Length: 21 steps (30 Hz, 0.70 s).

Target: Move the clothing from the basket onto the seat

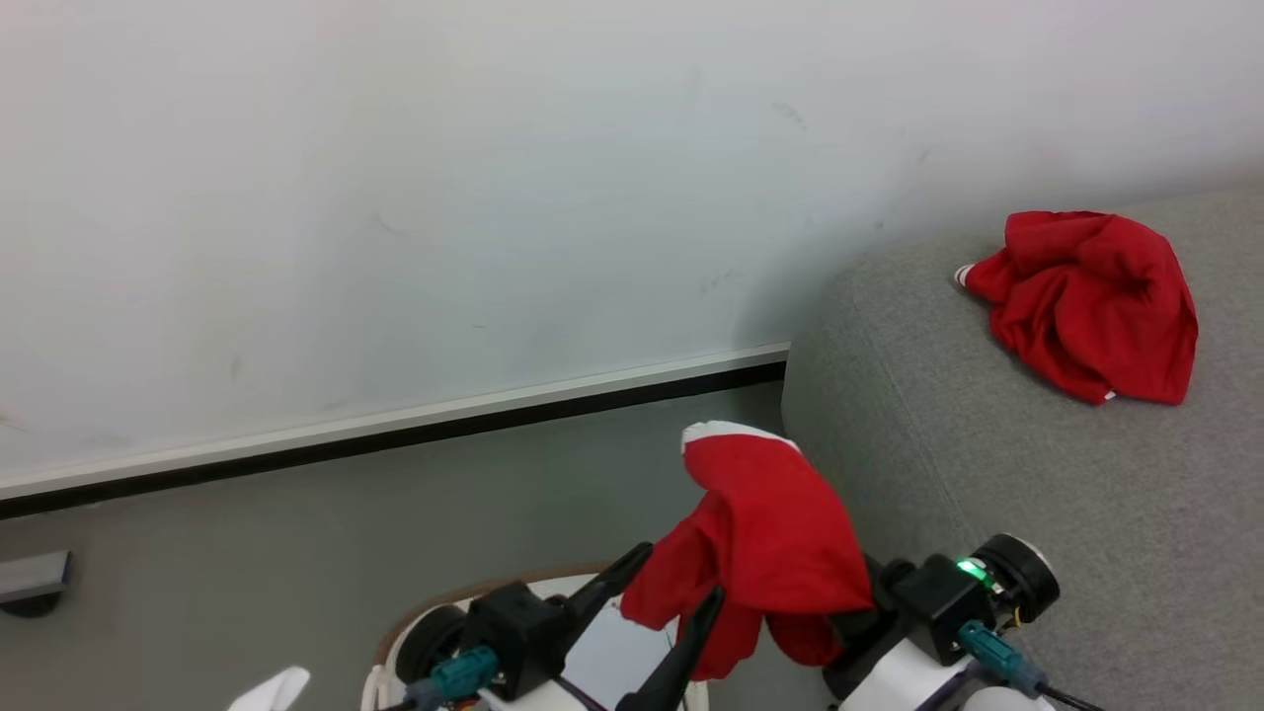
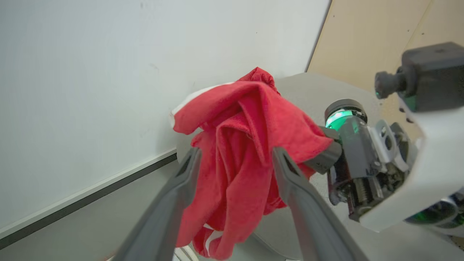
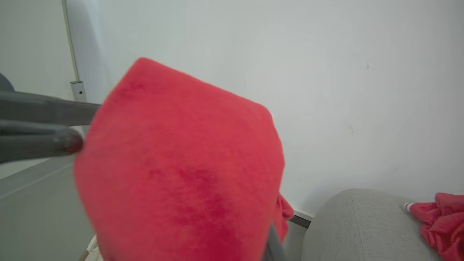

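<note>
1. The left gripper (image 1: 681, 571) has its fingers spread wide. The held red garment (image 1: 770, 523) hangs in the gap between them, and neither finger pinches it, so this side looks freed from carrying.
2. The right gripper (image 2: 326, 156) bears the cloth. The garment is draped over its fingers, and they are pressed together on the cloth. The cloth hangs off them, and I judge that a pinch keeps it up.
3. This reads as a hand-over between arms, since the right arm is the one next to the grey seat (image 1: 987, 464).
4. The basket (image 1: 494, 581) lies below and behind the left fingers, with its brown rim showing. The held garment is lifted clear above it.
5. A second red garment (image 1: 1096, 301) lies crumpled on the seat, well beyond the right fingers. One piece seems delivered, and this one awaits a swing over the seat's edge.
</note>
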Motion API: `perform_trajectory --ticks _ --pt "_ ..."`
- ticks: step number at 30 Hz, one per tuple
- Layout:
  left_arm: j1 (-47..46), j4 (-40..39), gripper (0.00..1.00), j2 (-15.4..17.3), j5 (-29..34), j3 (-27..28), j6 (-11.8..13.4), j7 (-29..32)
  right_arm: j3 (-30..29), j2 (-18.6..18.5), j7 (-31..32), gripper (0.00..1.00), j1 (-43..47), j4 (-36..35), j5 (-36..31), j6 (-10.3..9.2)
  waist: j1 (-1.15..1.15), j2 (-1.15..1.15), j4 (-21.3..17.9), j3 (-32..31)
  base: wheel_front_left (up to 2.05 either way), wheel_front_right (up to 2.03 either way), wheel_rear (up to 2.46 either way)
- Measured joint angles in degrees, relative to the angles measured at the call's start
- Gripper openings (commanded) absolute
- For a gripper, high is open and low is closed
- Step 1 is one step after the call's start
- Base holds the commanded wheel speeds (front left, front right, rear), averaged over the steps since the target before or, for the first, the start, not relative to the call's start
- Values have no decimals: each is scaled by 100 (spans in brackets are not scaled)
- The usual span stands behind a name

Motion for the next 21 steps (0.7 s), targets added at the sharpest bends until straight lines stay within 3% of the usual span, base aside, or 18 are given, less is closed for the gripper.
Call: perform_trajectory --ticks 7,21 --pt "81 423 100 -21 125 -100 3 -330 -457 -131 18 0 148 -226 -109 0 0 0 -372 49 0 0 0" --pt "-73 818 100 -339 181 -291 -75 -815 -984 -238 118 0 455 -581 -193 0 0 0 -1483 189 0 0 0"
